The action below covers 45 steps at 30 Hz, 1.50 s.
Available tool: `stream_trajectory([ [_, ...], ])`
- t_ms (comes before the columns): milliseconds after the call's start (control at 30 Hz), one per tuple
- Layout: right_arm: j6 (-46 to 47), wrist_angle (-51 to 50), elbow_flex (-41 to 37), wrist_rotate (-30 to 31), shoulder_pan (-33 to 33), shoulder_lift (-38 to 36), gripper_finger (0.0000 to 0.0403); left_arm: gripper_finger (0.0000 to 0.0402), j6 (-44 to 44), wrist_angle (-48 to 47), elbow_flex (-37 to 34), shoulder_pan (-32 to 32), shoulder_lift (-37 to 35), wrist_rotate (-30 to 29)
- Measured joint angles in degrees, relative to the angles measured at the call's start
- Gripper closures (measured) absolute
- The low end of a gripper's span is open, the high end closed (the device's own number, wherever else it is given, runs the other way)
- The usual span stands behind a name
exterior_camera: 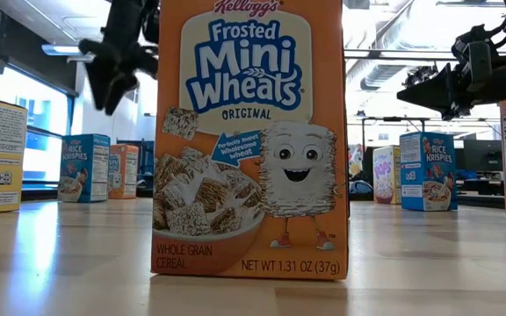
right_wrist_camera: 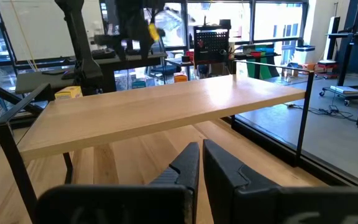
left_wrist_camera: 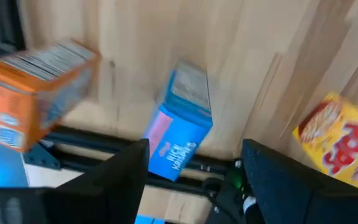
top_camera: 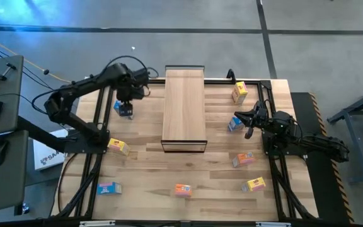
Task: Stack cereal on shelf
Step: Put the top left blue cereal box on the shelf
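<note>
my left gripper fingers spread, empty, straight above blue box near table's far-left corner | box long axis across fingers | right gripper clenched, empty

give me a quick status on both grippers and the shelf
Left gripper open, over a blue cereal box left of the shelf. Right gripper shut, empty, right of shelf. Shelf top bare; nothing in the way.

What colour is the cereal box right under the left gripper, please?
Blue. The Rice Krispies box shows best in the left wrist view, between the open left gripper fingers.
</note>
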Motion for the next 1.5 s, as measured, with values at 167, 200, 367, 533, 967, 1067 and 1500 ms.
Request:
stream_trajectory([
  [167, 0.0, 0.0, -0.01, -0.01, -0.02, 0.0, 0.0389, 0.0148, 0.88, 3.85, -6.42, -1.56, -1.34, -5.54],
  [200, 0.0, 0.0, 0.01, -0.01, 0.0, 0.0, 0.0389, 0.0148, 0.88, 4.69, -7.34, -1.76, -1.77, -5.84],
  [367, 0.0, 0.0, 0.0, -0.01, 0.0, -0.01, 0.0389, 0.0148, 0.45, 9.6, -10.83, -2.37, -3.1, -7.67],
  [533, 0.0, 0.0, -0.01, 0.0, -0.01, 0.0, 0.0389, 0.0148, 1.38, 11.67, -12.56, -2.34, -3.15, -8.25],
  [967, 0.0, -0.02, 0.0, -0.01, 0.0, -0.01, 0.0389, 0.0175, 1.36, 12.24, -17.2, -1.48, -3.13, -7.64],
  [1067, 0.0, -0.01, 0.0, 0.0, 0.0, -0.02, 0.0389, 0.0206, 0.61, 12.22, -17.27, -0.62, -3.13, -6.6],
  [1500, 0.0, 0.0, -0.01, 0.01, -0.02, -0.02, 0.0389, 0.0263, -7.7, 7.58, -3.09, 5.4, -3.09, 5.89],
])
